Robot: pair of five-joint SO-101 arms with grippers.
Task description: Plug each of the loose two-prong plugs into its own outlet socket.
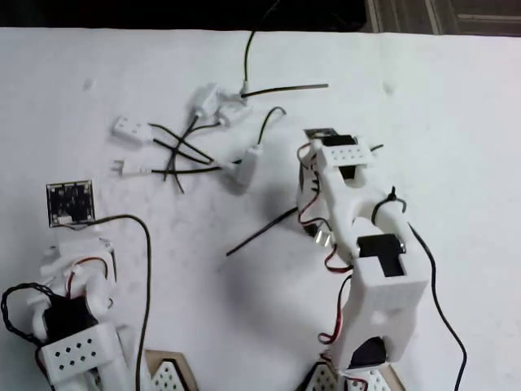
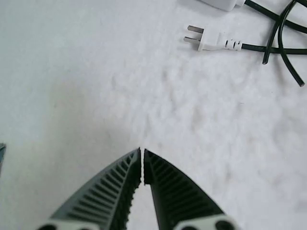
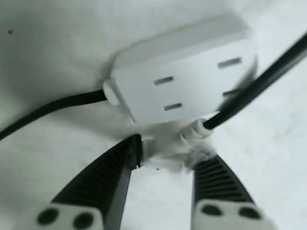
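The dark ribbed plastic fingers (image 2: 117, 189) of the left gripper (image 2: 142, 154) were clenched tip to tip with nothing between them. In the left wrist view, a loose white two-prong plug (image 2: 211, 41) on a black round cable (image 2: 273, 48) lay on the white table (image 2: 72, 72), ahead of the fingertips and well apart from them.

In the right wrist view, the right gripper (image 3: 169, 155) grasped a second white plug (image 3: 165, 143) by its body. The plug sat just beside the slotted face of a white rectangular plastic outlet socket (image 3: 187, 67). Whether its prongs had entered a slot could not be told. Its black lead (image 3: 259, 81) crossed part of the slotted face.

In the high view, taken from the table centre, the right arm (image 1: 383, 285) stood at 4 o'clock and the left arm (image 1: 77, 350) at 8 o'clock. The loose white two-prong plug (image 1: 124, 169) lay at 9 o'clock, a small white socket block (image 1: 130, 128) at 10 o'clock, and a cluster of white fittings (image 1: 213, 102) with crossed cables at 11 o'clock.

Probable faults:
- The outlet socket appeared unrestrained, so insertion force would likely slide it away rather than seat the prongs.
- The lead lying across the slots could deflect the plug off line.
- Lifting the loose plug could drag the crossed cables and shift neighbouring sockets.
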